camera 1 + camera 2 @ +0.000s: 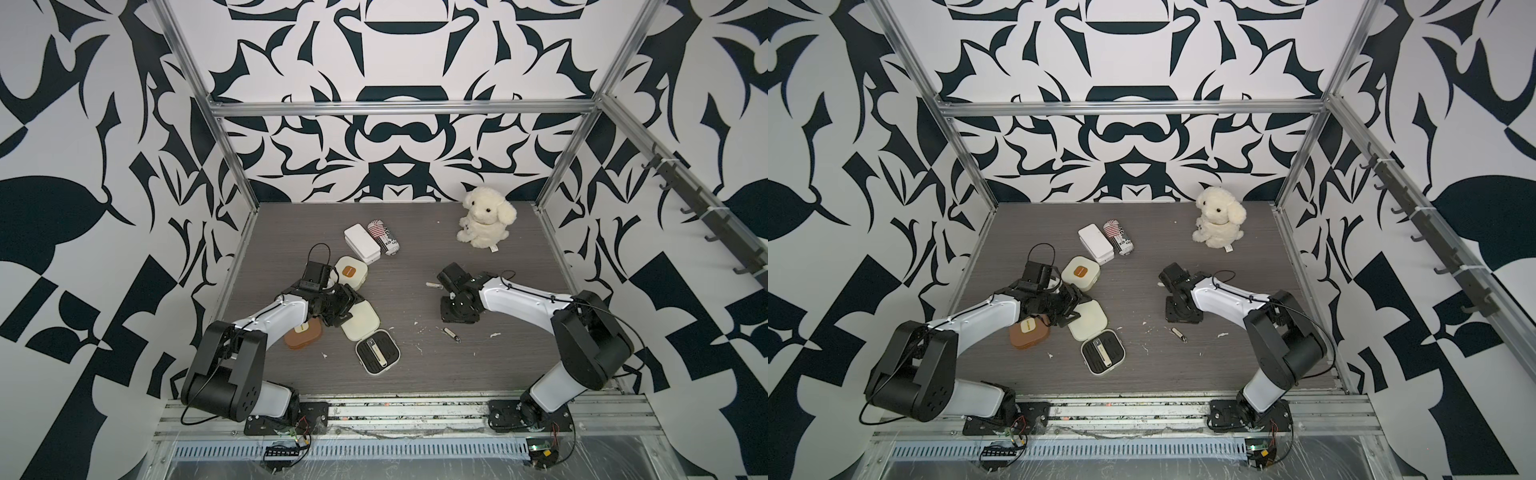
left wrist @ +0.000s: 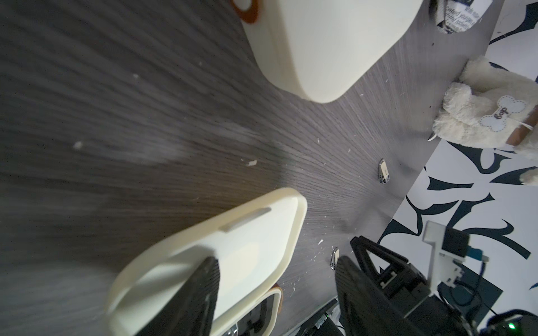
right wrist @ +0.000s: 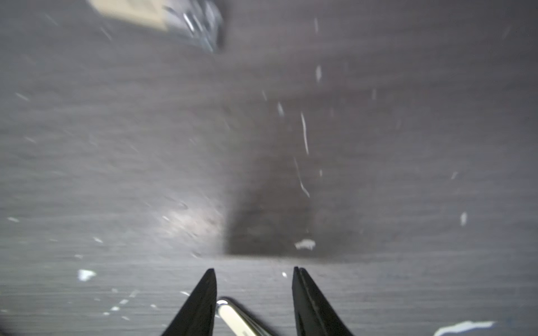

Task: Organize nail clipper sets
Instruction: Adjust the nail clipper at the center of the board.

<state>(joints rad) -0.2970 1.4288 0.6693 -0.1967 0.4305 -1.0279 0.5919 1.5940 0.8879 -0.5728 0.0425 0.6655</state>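
While my right gripper [image 3: 254,272] gaped around a loose clipper [image 3: 230,315], the open case [image 1: 368,359] held a second clipper [image 1: 381,354] — left gripper [image 2: 275,261] parted over its lid [image 2: 233,232].

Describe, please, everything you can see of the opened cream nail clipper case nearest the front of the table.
The opened cream case lies spread on the table, two rounded-square halves joined at a hinge, smooth like plastic. The nearer half holds a black slotted insert with one metal clipper in it. The farther half, plain cream, lies partly under the left gripper, one finger over it.
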